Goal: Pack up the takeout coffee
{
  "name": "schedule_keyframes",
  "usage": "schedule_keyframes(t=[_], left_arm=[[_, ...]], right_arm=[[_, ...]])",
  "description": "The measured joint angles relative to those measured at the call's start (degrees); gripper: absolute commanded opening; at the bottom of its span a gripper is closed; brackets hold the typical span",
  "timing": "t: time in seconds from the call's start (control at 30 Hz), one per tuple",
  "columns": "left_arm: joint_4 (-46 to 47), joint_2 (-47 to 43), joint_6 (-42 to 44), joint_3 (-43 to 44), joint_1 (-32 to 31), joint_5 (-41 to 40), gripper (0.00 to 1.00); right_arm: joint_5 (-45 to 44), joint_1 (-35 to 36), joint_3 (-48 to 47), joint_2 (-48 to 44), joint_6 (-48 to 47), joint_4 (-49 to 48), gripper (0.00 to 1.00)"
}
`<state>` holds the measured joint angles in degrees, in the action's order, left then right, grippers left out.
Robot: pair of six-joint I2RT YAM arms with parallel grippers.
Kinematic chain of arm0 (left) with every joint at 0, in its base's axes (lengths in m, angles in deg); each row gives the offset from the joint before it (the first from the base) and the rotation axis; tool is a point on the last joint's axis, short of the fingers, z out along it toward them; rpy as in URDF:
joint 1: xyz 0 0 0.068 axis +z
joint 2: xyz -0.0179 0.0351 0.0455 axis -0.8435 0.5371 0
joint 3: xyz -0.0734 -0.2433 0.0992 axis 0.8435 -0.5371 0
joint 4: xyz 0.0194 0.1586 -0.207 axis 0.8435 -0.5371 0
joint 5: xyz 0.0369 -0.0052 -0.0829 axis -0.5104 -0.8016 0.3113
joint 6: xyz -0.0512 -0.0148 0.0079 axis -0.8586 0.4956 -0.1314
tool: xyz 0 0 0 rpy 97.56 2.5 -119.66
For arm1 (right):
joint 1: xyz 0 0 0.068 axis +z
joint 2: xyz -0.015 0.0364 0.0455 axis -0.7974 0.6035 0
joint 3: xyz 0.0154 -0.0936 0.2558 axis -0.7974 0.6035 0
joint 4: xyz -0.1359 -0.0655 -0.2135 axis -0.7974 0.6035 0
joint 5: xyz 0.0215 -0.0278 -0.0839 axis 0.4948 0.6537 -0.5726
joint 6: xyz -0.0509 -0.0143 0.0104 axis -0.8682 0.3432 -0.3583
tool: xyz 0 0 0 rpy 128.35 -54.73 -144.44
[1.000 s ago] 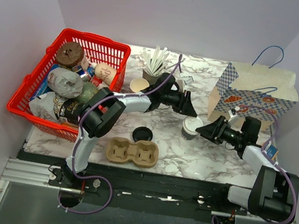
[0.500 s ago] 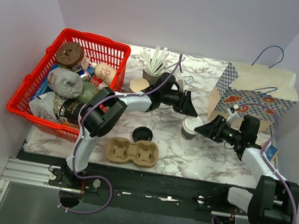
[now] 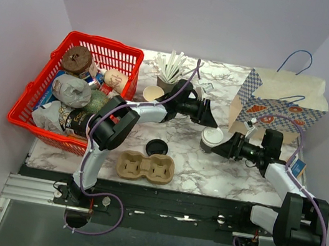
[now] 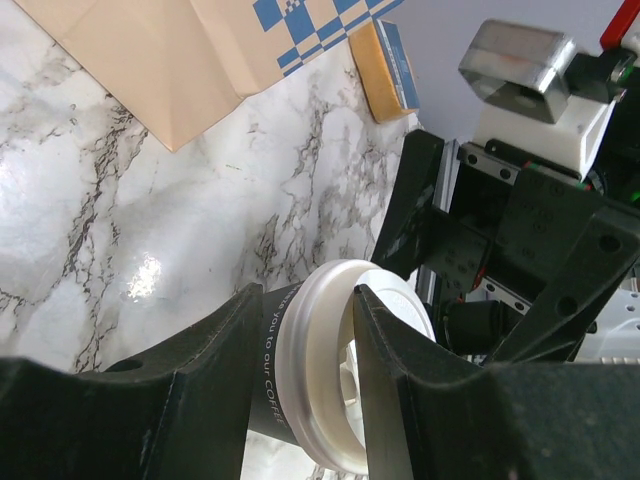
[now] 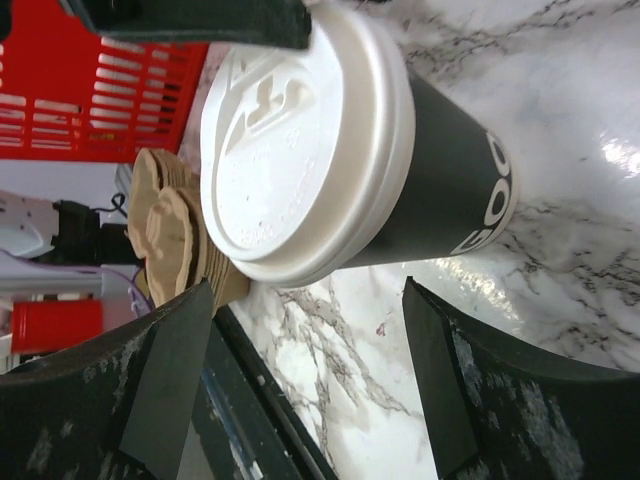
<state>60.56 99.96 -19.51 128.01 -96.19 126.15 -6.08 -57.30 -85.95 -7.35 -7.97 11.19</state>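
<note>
Marble table [image 3: 194, 169], seen from above. The takeout coffee [image 3: 211, 138] stands upright on the bare stone right of centre, white lid on, dark body below, just in front of the checked paper bag [image 3: 278, 104]. The left gripper [image 3: 210, 123] reaches in from the far left side, and its jaws are closed on the rim of the lid: its wrist view shows one finger [image 4: 235, 340] against the dark wall and the other across the top of the lid (lettering on the cup is partly readable, "to our COFFEE"). The right gripper [image 3: 223, 147] comes at the cup from the right, near the height of the lid. Its jaws are spread wide, one finger [image 5: 170, 370] to each side of the cup with marble showing in the gaps, so no contact. A cardboard cup carrier [image 3: 146, 167] lies near the front edge, with a loose black lid [image 3: 156, 147] just behind it. A cream cup [image 3: 153, 93] and a holder of white sticks [image 3: 171, 70] sit beside the red basket [image 3: 28, 109], which is heaped with groceries.
</note>
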Motion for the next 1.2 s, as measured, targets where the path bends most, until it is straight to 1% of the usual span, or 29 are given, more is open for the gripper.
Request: schedule_keyframes(t=[0.33,0.77,1.2], left_arm=[[-0.1,0.0,0.0,0.1,0.0,-0.2,0.49],[-0.1,0.0,0.0,0.1,0.0,-0.2,0.49],[0.1,0.3,0.0,0.6,0.6,-1.2,0.49]], right_arm=[[1.4,0.0,0.1,0.1,-0.5,1.4,0.84],[1.0,-1.2,0.1,5.6,9.9,-1.8,0.8],[2.5,-2.3,0.1,7.1,15.6,-6.1,0.81]])
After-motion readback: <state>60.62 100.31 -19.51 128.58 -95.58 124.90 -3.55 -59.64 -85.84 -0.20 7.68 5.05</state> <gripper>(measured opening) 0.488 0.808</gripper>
